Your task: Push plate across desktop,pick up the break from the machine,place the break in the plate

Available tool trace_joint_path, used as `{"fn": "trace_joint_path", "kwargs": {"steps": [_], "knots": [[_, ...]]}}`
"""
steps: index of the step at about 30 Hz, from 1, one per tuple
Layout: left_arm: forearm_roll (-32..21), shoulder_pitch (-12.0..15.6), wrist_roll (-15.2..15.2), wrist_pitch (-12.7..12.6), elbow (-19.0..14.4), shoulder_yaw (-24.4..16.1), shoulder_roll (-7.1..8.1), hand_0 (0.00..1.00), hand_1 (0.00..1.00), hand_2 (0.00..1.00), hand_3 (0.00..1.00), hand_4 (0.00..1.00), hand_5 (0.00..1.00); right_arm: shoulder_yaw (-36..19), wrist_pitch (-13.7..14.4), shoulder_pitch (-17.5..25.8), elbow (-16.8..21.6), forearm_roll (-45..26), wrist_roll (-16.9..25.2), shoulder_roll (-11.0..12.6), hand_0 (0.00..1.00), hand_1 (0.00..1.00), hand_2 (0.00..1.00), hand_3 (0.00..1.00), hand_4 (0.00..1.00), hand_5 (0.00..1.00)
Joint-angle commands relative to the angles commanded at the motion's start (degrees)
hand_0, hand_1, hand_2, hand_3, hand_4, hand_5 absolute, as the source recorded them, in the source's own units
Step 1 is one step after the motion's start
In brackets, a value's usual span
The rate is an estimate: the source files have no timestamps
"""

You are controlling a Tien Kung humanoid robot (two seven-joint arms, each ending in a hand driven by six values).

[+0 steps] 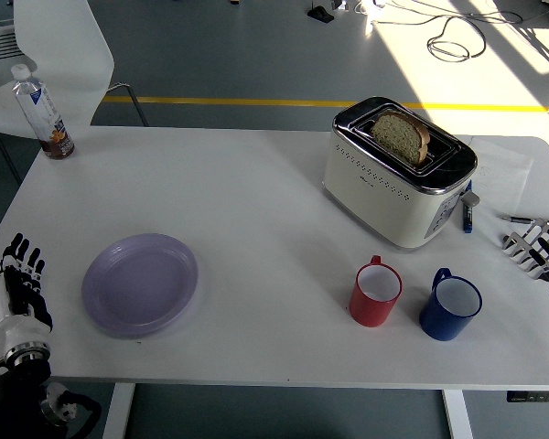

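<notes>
I see my left hand resting fingers apart, empty, just left of the round lilac plastic plate, well placed to push it. The brown bread slice stands upright in the cream-and-chrome toaster; my right hand waits at the right edge, fingers loosely spread.

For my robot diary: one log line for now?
left hand: open, by plate | right hand: open | bread: in toaster

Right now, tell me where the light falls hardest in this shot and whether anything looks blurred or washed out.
Head view: strong sunlight floods the grey floor at top right and brightens the white table; the cream toaster with a chrome top glints and throws a shadow to its lower left. The slice of brown bread, lilac plastic plate, red mug and blue mug stay sharp.
</notes>
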State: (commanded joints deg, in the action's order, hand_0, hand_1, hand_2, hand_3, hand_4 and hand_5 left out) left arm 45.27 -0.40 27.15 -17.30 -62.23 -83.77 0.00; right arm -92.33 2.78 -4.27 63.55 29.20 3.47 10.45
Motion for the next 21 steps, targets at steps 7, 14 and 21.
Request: {"fn": "trace_joint_path", "kwargs": {"steps": [7, 14, 21], "knots": [[1.8, -0.1, -0.4, 1.3, 1.9, 0.3, 0.00, 0.895, 0.889, 0.929, 0.860, 0.426, 0.905, 0.0, 0.0, 0.0, 0.0, 0.0, 0.0, 0.0, 0.739, 0.684, 0.702, 0.692, 0.506, 0.458], [2.3, -0.2, -1.2, 3.7, 2.8, 0.7, 0.00, 0.883, 0.876, 0.915, 0.845, 0.429, 0.882, 0.1, 0.0, 0.0, -0.1, 0.0, 0.0, -0.1, 0.738, 0.684, 0.702, 0.691, 0.506, 0.458], [1.7, -0.2, -1.7, 4.6, 3.0, 1.2, 0.00, 0.870, 0.863, 0.903, 0.839, 0.431, 0.882, 0.2, 0.0, 0.3, -0.1, 0.0, 0.0, 0.0, 0.738, 0.683, 0.701, 0.689, 0.504, 0.456]]}}
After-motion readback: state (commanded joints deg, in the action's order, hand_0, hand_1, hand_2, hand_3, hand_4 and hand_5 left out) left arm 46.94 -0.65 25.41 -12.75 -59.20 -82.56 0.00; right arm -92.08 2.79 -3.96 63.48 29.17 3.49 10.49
